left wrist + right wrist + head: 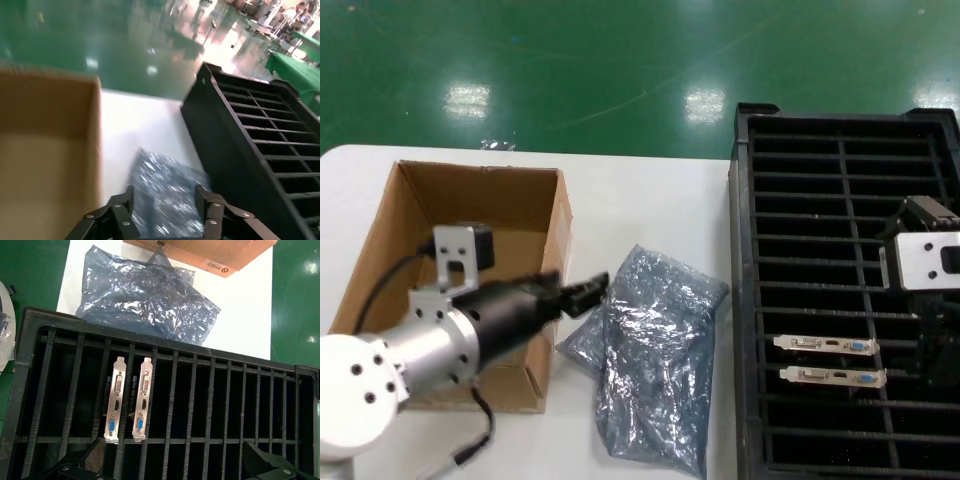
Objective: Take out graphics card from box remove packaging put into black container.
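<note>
Reading left gripper (165, 212): jaws spread, empty, over packaging (645, 355) mid-bench.
Right gripper (175, 465): spread above black container (745, 300).
Cards (127, 400): I count two slotted.

The head view looks down from above on the whole table (650, 190). The left wrist view sits low and close, facing across the packaging (167, 200) toward the black container (235, 150). The right wrist view looks straight down into the black container (30, 365). All three share the packaging and container.
</note>
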{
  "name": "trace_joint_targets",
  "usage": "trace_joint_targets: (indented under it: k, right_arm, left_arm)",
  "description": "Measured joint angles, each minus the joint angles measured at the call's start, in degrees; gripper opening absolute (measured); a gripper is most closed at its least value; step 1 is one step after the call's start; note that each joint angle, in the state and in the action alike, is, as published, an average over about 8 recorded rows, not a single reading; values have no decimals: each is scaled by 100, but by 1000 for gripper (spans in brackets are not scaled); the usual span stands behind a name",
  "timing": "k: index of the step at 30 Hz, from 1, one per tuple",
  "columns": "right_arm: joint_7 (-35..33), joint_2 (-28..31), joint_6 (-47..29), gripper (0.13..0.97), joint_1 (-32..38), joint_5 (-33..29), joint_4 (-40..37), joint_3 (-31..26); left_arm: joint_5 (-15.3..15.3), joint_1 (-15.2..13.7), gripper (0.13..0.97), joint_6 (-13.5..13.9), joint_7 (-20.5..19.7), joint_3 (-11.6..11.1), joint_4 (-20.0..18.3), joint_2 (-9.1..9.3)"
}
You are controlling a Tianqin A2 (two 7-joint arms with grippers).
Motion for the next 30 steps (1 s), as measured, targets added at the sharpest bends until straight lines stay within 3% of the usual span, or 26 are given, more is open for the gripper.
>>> trace_joint_targets:
  k: [3, 6, 9, 12, 21, 30]
  right_arm:
    - [0, 0, 0, 966, 0, 0, 0, 0]
    - [0, 0, 0, 966, 0, 0, 0, 0]
    - [-8, -7, 23, 966, -19, 13, -2, 12]
    - [-48, -39, 123, 966, -100, 67, -13, 65]
    - [-364, -286, 891, 966, -724, 479, -99, 476]
    - [-777, -607, 1889, 966, -1539, 1017, -210, 1009]
  left_arm:
    - [179, 57, 405, -290, 444, 91, -313, -128]
    - [559, 153, 459, -652, 968, 159, -750, -203]
    - [987, 249, 540, -994, 1412, 170, -1107, -203]
    - [1148, 316, 620, -1210, 1663, 166, -1244, -191]
    - [411, 520, 801, -1660, 2082, 279, -1088, -290]
    - [-510, 793, 916, -2268, 2664, 422, -904, -416]
